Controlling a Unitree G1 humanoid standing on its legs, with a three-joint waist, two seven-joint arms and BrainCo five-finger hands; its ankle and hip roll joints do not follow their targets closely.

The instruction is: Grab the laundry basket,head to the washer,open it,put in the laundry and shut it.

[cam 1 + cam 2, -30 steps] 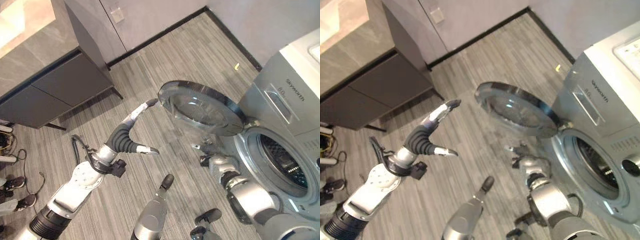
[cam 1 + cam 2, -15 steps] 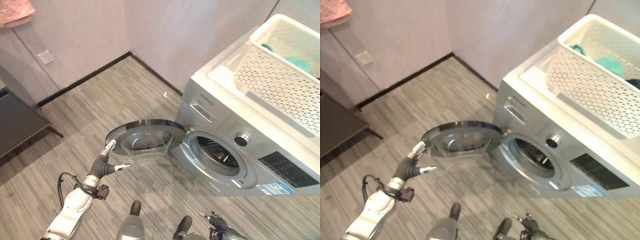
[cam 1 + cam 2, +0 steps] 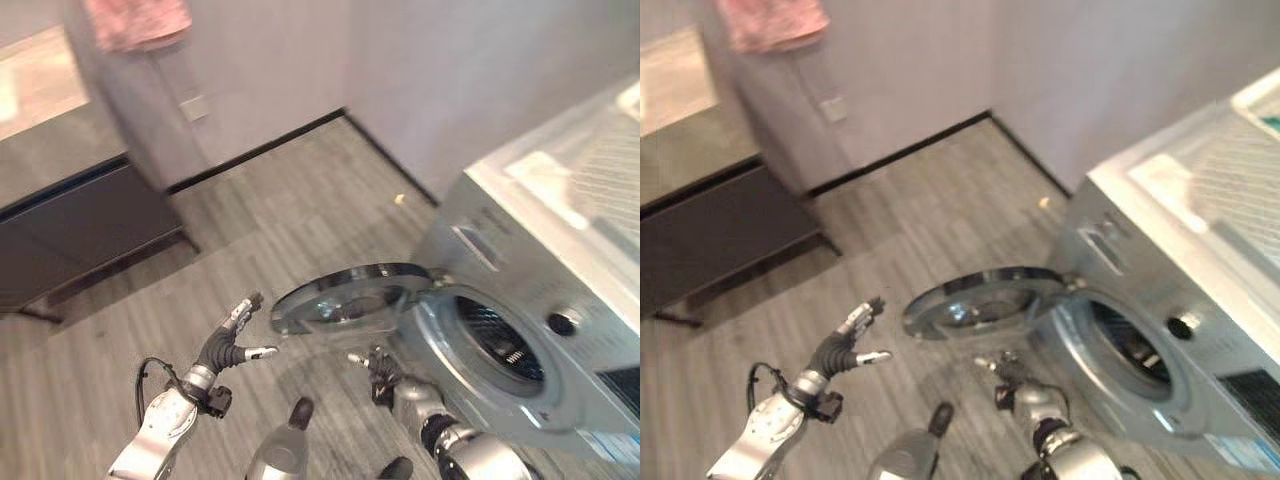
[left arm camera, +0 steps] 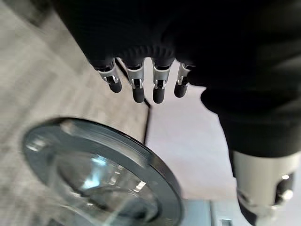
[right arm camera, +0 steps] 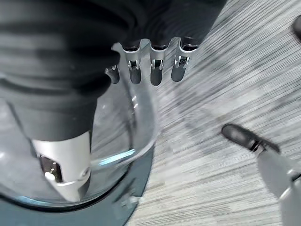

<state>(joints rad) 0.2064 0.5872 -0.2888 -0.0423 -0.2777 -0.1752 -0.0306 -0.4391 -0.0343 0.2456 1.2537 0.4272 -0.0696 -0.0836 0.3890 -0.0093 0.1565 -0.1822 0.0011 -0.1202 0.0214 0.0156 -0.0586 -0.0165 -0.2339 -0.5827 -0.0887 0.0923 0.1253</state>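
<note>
The basket (image 3: 1245, 150) is sitting on top of the washer (image 3: 520, 300), at about two o'clock in the eye views, with only its white lattice wall showing at the frame edge; the laundry inside cannot be made out. Neither hand is holding it.

The washer is occupying the three-to-four o'clock part of the eye views, its drum mouth (image 3: 497, 340) standing open and dark. The door (image 3: 345, 297) is hanging swung out to about nine o'clock of the drum, glass bowl facing up, near the centre of the eye views.

The left hand (image 3: 232, 340) is hovering at about eight o'clock of the door, apart from its rim, fingers straight and spread, thumb out, gripping nothing. In its wrist view the fingers (image 4: 136, 84) are pointing over the door's rim without touching it. The right hand (image 3: 378, 366) is sitting just below the door at about six o'clock, fingers relaxed and loosely extended, empty; its wrist view is showing the fingers (image 5: 155, 70) beside the glass bowl.

Judging by this, the opening step is looking done and the loading step is coming up. The next move is calling for both hands to rise toward two o'clock, reach into the basket, close on the laundry and carry it down into the drum.
</note>
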